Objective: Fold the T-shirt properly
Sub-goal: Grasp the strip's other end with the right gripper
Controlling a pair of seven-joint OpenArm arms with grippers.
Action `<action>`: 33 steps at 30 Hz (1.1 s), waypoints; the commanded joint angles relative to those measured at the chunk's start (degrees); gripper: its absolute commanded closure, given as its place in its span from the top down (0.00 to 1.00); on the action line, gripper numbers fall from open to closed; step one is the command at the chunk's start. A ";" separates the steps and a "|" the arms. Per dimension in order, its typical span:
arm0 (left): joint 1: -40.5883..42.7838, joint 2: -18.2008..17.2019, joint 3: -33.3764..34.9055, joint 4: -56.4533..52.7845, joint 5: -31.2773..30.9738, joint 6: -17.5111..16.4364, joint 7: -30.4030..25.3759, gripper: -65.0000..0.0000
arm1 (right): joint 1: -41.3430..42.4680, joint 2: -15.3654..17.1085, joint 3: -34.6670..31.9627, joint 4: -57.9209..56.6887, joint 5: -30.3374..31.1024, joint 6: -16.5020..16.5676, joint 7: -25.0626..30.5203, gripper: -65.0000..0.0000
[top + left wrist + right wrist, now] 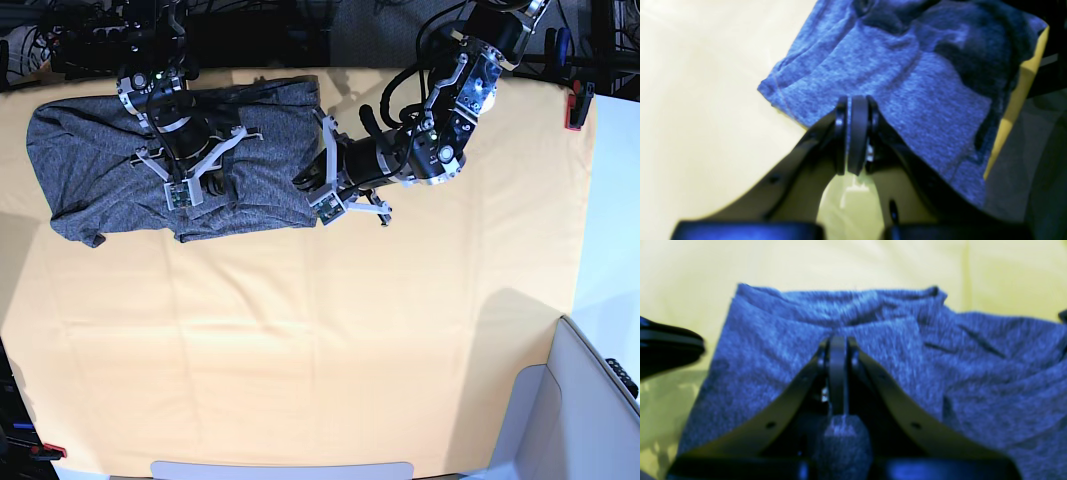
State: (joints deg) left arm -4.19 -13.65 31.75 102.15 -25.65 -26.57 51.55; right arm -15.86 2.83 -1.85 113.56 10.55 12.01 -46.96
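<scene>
**A:** ok so where's the T-shirt [150, 165] sitting? looks bunched up to me

**B:** yeah, it's at the far left corner of the table [330, 350], spread along the far edge over the yellow-orange cloth [300, 330]; grey mottled knit, rumpled, with a lumpy part sticking out toward the left edge; the right end of it stops roughly mid-way along the far edge

**A:** and the arms? both on it?

**B:** both above it; the right gripper [190, 185] is over the middle of the shirt, and in its wrist view the right gripper [837, 350] has its jaws pressed tight together with grey fabric lying well below them, so it's holding nothing

**A:** the other one?

**B:** left gripper [318, 195] is at the shirt's right end; wrist view shows the left gripper [857, 110] with jaws squeezed together above the hem of the shirt [890, 76]; cloth edge runs beneath them, so it's holding nothing; that view is blurry though

**A:** anything else on the table?

**B:** a red clamp [573, 108] at the far right corner
</scene>
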 commanded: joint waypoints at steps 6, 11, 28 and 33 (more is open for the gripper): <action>-0.87 0.16 -0.23 -1.88 -0.68 -0.03 -1.66 0.01 | 3.77 0.47 0.04 -6.61 0.22 0.08 0.59 0.00; 0.01 0.16 -0.23 -1.88 -0.68 -0.03 -1.75 0.01 | 6.06 0.73 0.04 -10.48 0.22 -0.01 0.76 0.00; 0.36 0.24 -0.23 -1.97 -0.68 -0.03 -1.84 0.01 | 7.37 -0.50 3.82 -10.30 0.22 -2.91 1.03 0.00; 0.36 0.24 -0.23 -1.97 -0.68 -0.03 -1.84 0.01 | 7.73 -1.47 7.52 -9.78 0.22 -5.90 1.03 0.00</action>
State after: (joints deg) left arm -3.05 -13.50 31.86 99.26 -25.69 -26.57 50.89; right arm -8.93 1.34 5.56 102.41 10.70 6.15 -47.35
